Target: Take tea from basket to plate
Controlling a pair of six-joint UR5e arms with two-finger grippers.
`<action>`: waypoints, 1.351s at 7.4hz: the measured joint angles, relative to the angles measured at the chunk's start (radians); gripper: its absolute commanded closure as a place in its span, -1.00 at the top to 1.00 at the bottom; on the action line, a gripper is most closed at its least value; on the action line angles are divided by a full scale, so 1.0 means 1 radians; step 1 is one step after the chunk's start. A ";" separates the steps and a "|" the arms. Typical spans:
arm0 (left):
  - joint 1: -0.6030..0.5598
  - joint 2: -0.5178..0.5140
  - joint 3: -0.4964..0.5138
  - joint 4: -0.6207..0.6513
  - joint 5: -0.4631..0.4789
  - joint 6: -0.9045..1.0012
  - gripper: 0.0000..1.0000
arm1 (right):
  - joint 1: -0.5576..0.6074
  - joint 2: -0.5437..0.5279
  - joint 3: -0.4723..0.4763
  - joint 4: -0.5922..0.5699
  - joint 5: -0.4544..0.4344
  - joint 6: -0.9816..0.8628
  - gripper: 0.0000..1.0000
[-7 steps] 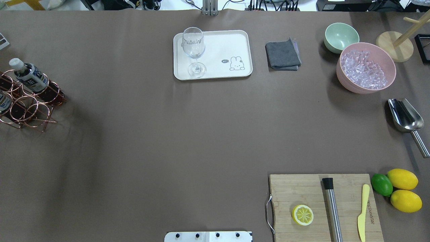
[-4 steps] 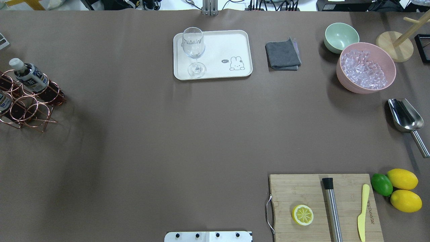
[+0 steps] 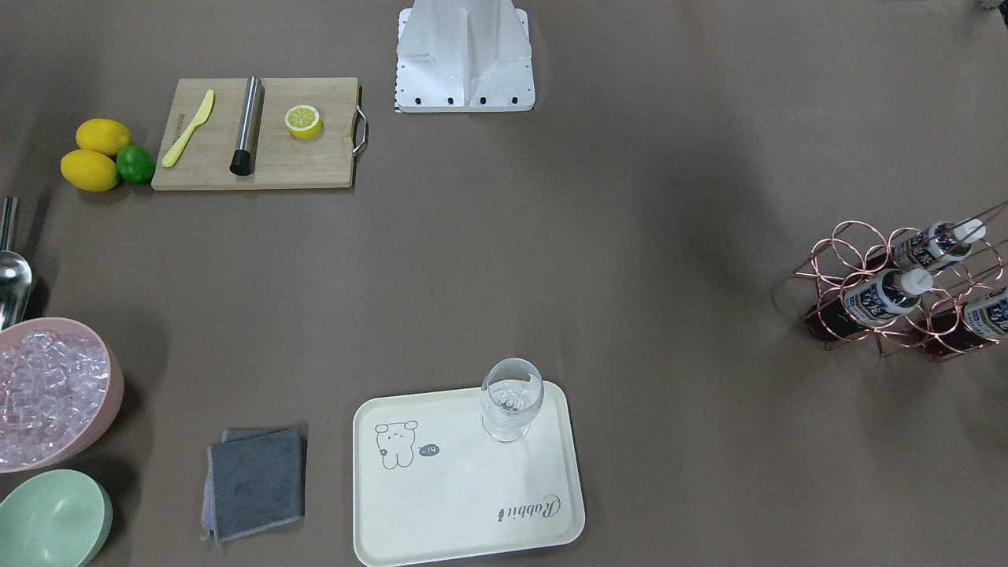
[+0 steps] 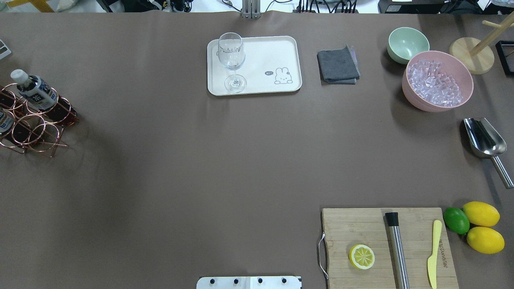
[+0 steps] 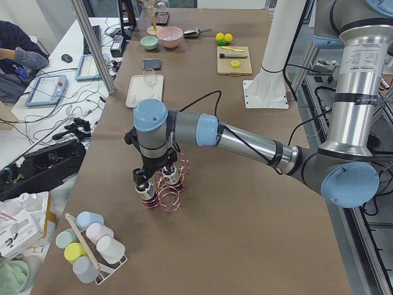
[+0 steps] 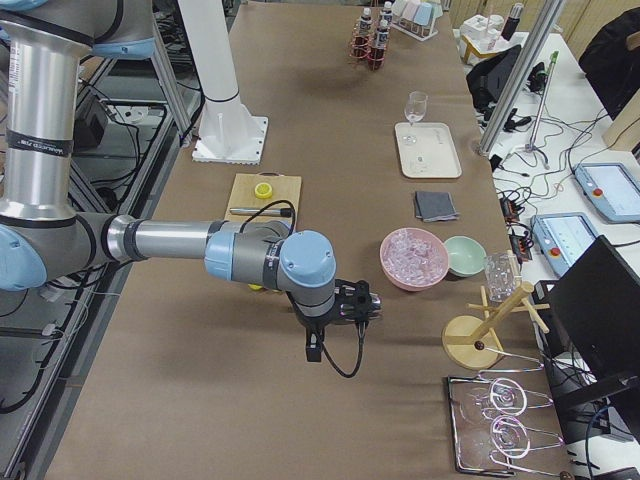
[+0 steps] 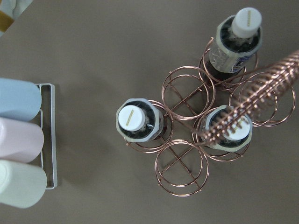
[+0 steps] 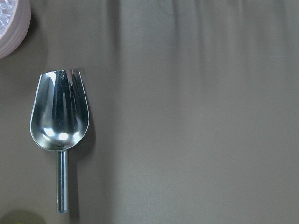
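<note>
The basket (image 4: 40,132), a copper wire carrier, stands at the table's left end and holds three tea bottles. Two of the bottles (image 4: 34,91) show in the overhead view. The left wrist view looks straight down on the basket (image 7: 182,168) and three white caps; one tea bottle (image 7: 133,119) is near mid-frame. In the exterior left view my left gripper (image 5: 145,184) hangs just over the basket (image 5: 169,196); it is open. The plate (image 4: 265,56) lies at the far middle. My right gripper (image 6: 311,350) hovers at the right end; it is open.
A stemmed glass (image 4: 231,60) stands on the plate's left part. A grey cloth (image 4: 338,65), green bowl (image 4: 407,43), pink ice bowl (image 4: 437,80), steel scoop (image 4: 484,138) and cutting board (image 4: 387,249) are on the right. A rack of pastel cups (image 5: 86,246) stands beside the basket.
</note>
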 measured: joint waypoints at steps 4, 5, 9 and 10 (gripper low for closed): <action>0.047 -0.121 0.016 0.111 -0.004 0.374 0.97 | 0.001 0.000 0.001 -0.001 0.000 0.000 1.00; 0.049 -0.134 0.009 0.150 -0.029 0.429 0.97 | 0.002 0.000 0.001 -0.001 0.000 0.000 1.00; 0.068 -0.165 -0.017 0.242 -0.156 0.486 0.97 | 0.003 0.000 0.001 -0.001 0.000 0.000 1.00; 0.070 -0.168 -0.017 0.245 -0.167 0.509 0.95 | 0.004 -0.001 0.001 -0.001 0.000 0.000 1.00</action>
